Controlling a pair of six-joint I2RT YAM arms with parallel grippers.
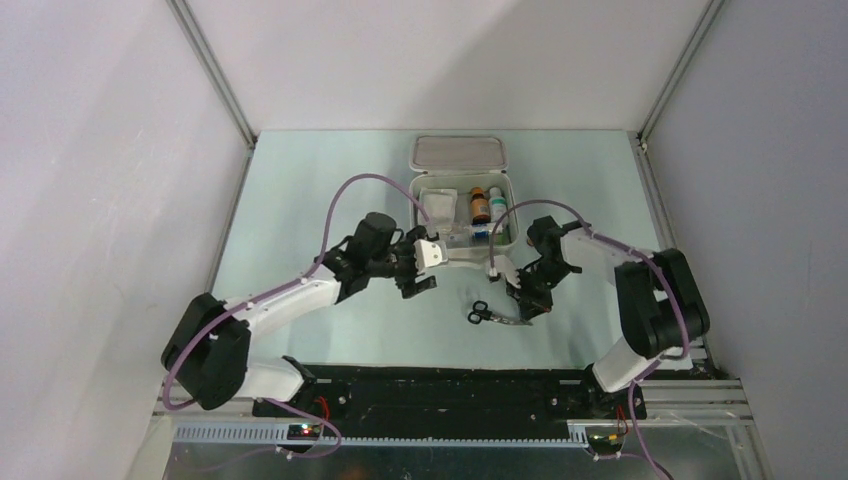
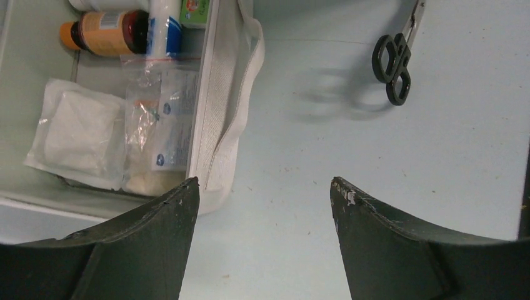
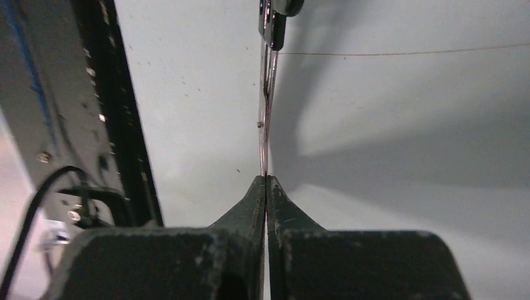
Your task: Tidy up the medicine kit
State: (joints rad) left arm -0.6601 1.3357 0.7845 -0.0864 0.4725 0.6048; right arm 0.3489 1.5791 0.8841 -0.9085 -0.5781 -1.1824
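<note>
Pinched dark fingers of the right gripper (image 3: 267,180) clamp the thin metal blades of black-handled scissors (image 3: 269,94), just in front of the kit. At the far middle of the pale green table (image 1: 300,200), the white rounded-square soft medicine kit (image 1: 458,153) sits with its lid hinged back. It holds an amber bottle (image 1: 480,205), a white bottle (image 1: 497,207) and a clear-wrapped gauze pack (image 2: 78,131). The left gripper (image 2: 265,187) hangs spread wide, holding nothing, beside the kit's near left corner.
</note>
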